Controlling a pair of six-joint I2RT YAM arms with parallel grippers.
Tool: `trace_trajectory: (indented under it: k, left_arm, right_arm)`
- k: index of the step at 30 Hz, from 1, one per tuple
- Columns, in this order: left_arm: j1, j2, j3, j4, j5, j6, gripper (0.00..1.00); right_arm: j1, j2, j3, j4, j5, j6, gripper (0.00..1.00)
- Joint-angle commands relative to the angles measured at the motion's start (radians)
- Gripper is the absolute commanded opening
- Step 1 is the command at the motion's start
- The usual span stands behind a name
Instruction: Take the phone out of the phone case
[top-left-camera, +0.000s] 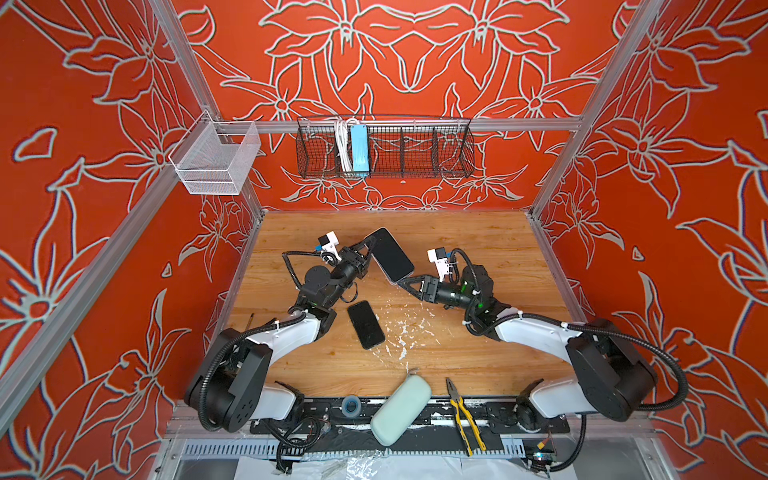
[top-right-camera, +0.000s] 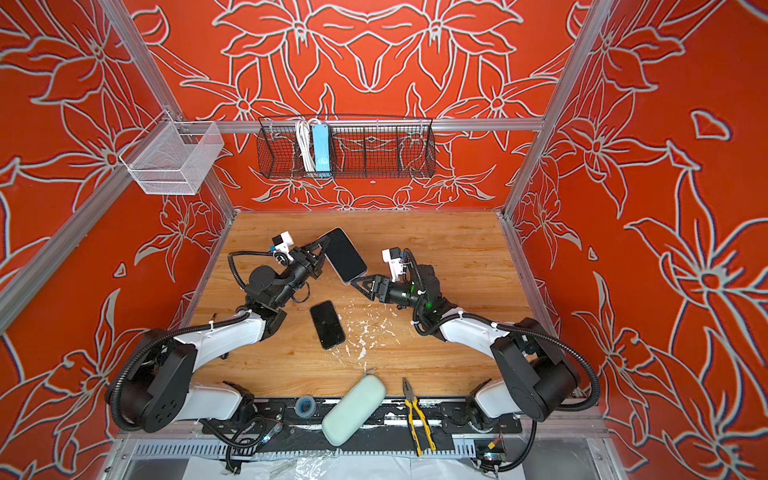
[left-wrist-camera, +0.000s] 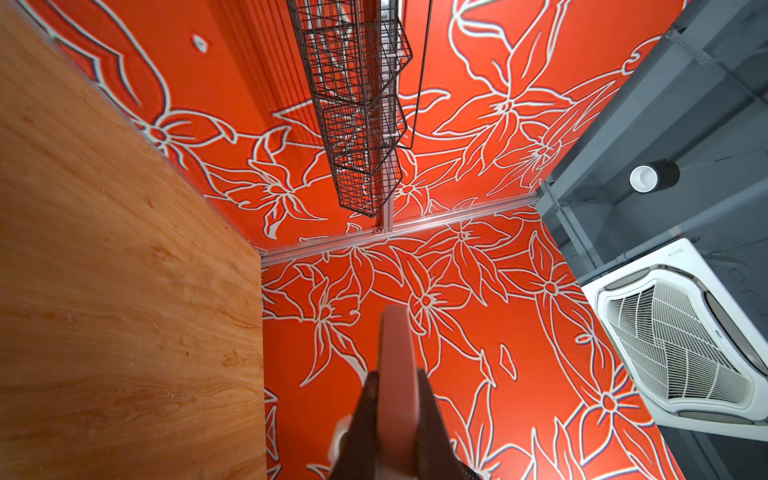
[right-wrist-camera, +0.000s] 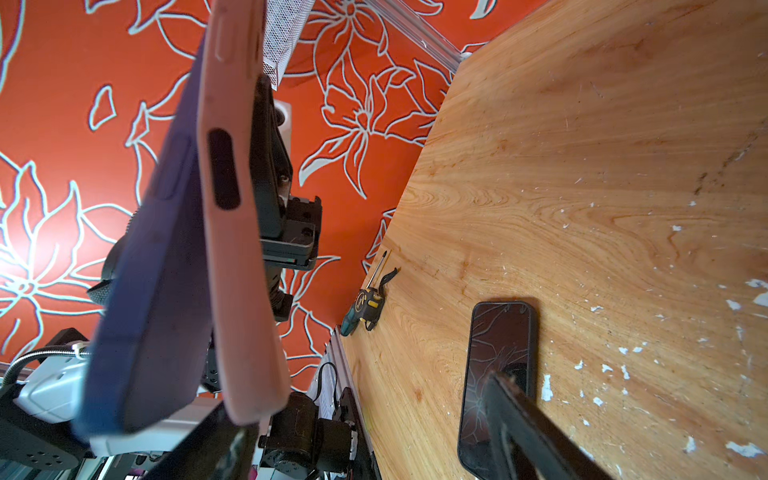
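Clamping the upper edge of the pink phone case (left-wrist-camera: 397, 353), the left gripper (top-left-camera: 370, 242) has its jaws pressed tight on the rim. It holds the case raised above the wooden table (top-left-camera: 457, 237), tilted, with the dark screen facing up in both top views. Nearer the front, a second phone (top-left-camera: 365, 325) lies flat on the table between the two arms, its glass reflecting the wall's flower lines in the right wrist view.

The phone (right-wrist-camera: 153, 291), blue-bodied, is not free of the case. In the right wrist view one long side appears to have lifted out of the pink shell, though the close-up blur makes the gap hard to judge.

At the phone's lower corner sits the right gripper (top-left-camera: 402, 282), jaws spread wide and closed on nothing. One finger is just beside that corner; whether it touches cannot be told. Farther right, at the front rail, yellow-handled pliers (top-left-camera: 465, 415) lie apart from everything else.
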Motion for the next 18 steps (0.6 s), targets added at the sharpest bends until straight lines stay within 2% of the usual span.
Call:
trace_trajectory:
  k: [1, 18]
  left_arm:
    - [-0.021, -0.047, 0.031, 0.090, 0.026, -0.046, 0.00]
    - [-0.037, -0.057, 0.042, 0.086, 0.029, -0.041, 0.00]
  right_arm:
    - [-0.015, 0.019, 0.002, 0.025, 0.023, 0.019, 0.84]
    - [-0.045, 0.036, 0.013, 0.015, 0.016, 0.009, 0.84]
